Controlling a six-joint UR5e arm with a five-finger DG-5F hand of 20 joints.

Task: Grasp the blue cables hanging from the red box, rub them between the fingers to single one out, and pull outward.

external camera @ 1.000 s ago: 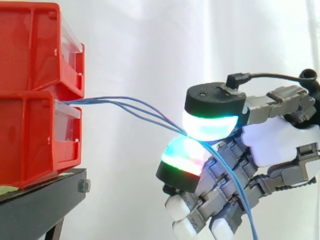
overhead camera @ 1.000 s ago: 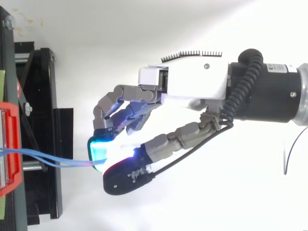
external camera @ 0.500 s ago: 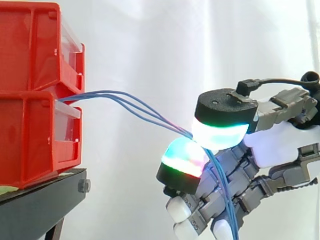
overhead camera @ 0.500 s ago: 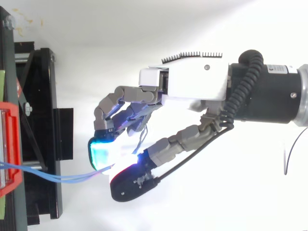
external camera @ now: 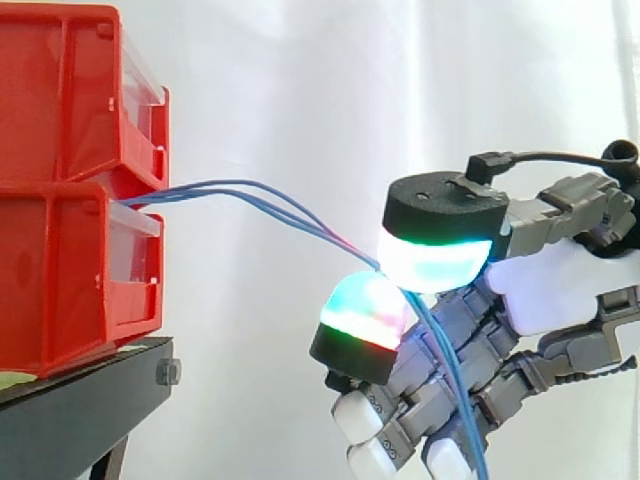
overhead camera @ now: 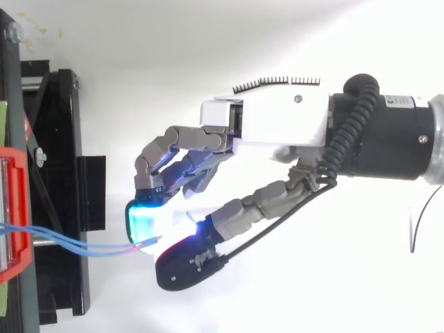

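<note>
Pinching the blue cables [external camera: 320, 231] tight between the glowing pads [external camera: 430, 262] of the hand [overhead camera: 277, 121], out beside the red box [external camera: 70, 280]. Rub softly, keep just one, then pull away slowly.

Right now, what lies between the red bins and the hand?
Only the blue cables cross that gap, running from the red bins to the hand, which pinches them. The side view shows this, with the white curtain behind.
</note>
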